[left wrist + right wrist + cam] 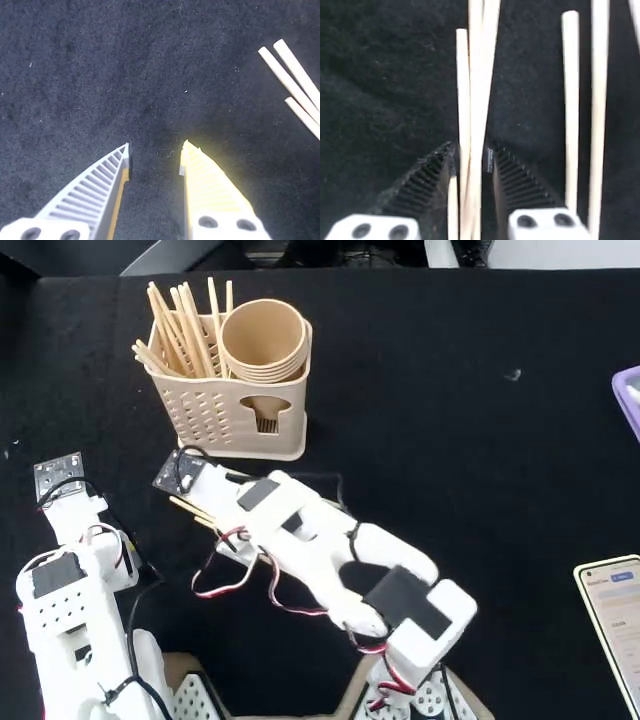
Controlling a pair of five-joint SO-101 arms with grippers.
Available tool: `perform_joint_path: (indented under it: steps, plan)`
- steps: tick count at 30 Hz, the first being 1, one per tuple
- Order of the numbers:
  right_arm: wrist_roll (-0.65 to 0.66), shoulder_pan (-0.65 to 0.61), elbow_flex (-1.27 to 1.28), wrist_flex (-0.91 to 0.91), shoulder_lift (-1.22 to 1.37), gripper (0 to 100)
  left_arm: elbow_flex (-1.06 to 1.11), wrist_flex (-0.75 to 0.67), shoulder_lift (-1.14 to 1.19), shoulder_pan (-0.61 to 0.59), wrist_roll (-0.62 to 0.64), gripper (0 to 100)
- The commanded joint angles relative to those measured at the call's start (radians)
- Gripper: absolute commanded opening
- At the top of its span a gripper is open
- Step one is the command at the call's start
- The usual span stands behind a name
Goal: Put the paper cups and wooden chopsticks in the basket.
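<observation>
A beige slotted basket (225,410) stands at the back left with a stack of paper cups (262,335) and several wooden chopsticks (185,325) upright in it. In front of the basket more chopsticks (190,508) lie on the black cloth, under the right arm's wrist (270,510). My right gripper (470,150) is low over them and partly open around a few chopsticks (477,75); two loose chopsticks (570,90) lie beside it. My left gripper (155,150) hangs open over bare cloth, with chopstick ends (295,75) off to one side.
A phone (615,620) lies at the right edge of the table, and a purple object (628,395) is farther back on that edge. The left arm (70,570) stands at the front left, close to the right arm's wrist.
</observation>
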Motion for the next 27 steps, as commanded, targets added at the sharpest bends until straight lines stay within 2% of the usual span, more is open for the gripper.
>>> perform_joint_path:
  steps: [1, 6, 17, 27]
  plan:
    - [-0.003, 0.003, -0.051, 0.014, 0.019, 11.6, -0.007, -0.02, -0.009, 0.007, 0.005, 17]
    - [-0.005, 0.003, -0.054, 0.02, 0.019, 0.7, -0.007, -0.02, -0.009, 0.007, 0.005, 17]
    - [-0.005, 0.009, -0.096, 0.074, -0.004, 1.1, -0.007, -0.02, -0.009, 0.007, 0.005, 17]
    - [-0.003, 0.009, -0.028, 0.17, -0.286, 1.1, -0.007, -0.02, -0.009, 0.008, 0.005, 17]
